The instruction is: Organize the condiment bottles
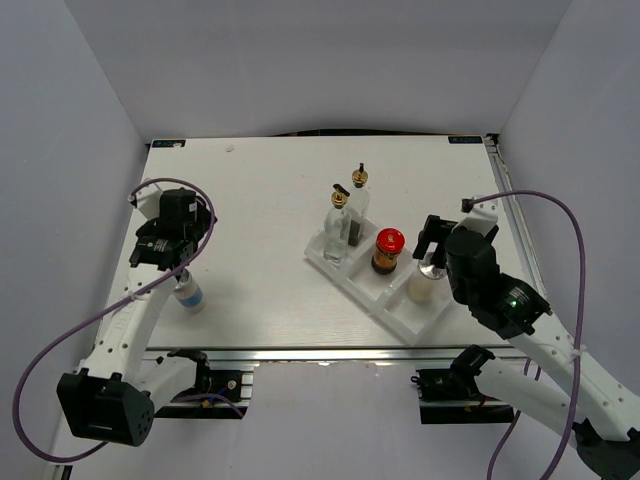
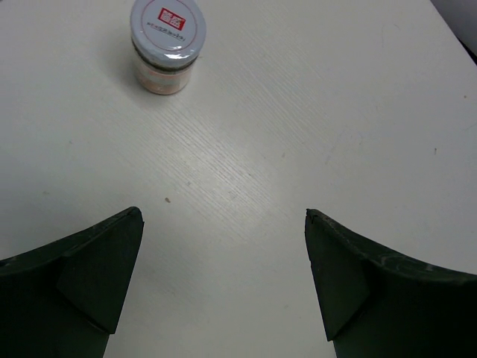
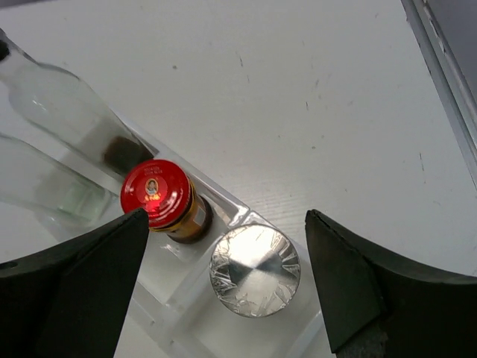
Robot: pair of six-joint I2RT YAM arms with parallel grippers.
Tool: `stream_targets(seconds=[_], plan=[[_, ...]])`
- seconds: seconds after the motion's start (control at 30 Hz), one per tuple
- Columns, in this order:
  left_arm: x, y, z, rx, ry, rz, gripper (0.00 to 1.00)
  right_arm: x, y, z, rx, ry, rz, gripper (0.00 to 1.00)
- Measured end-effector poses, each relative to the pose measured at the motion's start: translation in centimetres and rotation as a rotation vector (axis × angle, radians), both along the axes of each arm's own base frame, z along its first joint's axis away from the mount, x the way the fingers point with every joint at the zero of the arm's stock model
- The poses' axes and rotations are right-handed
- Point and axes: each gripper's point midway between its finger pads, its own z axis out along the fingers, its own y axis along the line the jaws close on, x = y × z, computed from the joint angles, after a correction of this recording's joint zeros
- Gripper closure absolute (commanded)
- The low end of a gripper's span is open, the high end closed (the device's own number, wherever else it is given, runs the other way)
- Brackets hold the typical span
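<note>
- Two gold-spouted bottles (image 1: 340,228) stand together in the end compartment of a white tray (image 1: 400,316), which lies slantwise toward the table's right edge.
- Dark red-lidded jar (image 1: 388,250) sits in the middle compartment, and the silver-capped shaker (image 1: 428,282) in the one closest to the near edge.
- Right gripper (image 3: 223,212) hangs above the shaker, fingers spread wide, grasping nothing.
- Left gripper (image 2: 223,216), near the left edge, is likewise spread and empty over bare tabletop, with a pale-lidded jar (image 2: 168,45) upright ahead of it.
- Blue-labelled bottle (image 1: 188,293) stands toward the near-left corner.
</note>
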Motion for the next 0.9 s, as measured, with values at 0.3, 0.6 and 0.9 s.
stream_targets(seconds=[0.3, 0.6, 0.9], plan=[[-5.0, 2.4, -2.2, 0.119, 0.247, 0.042, 0.02, 1.0, 0.9, 1.5, 0.006, -0.074, 0.039, 0.11], [-7.0, 3.2, -4.6, 0.135, 0.360, 0.048, 0.02, 1.4, 0.8, -0.1, -0.051, -0.037, 0.027, 0.11], [-9.1, 3.3, -6.8, 0.152, 0.478, 0.025, 0.02, 1.4, 0.8, -0.1, -0.056, -0.036, 0.025, 0.11]])
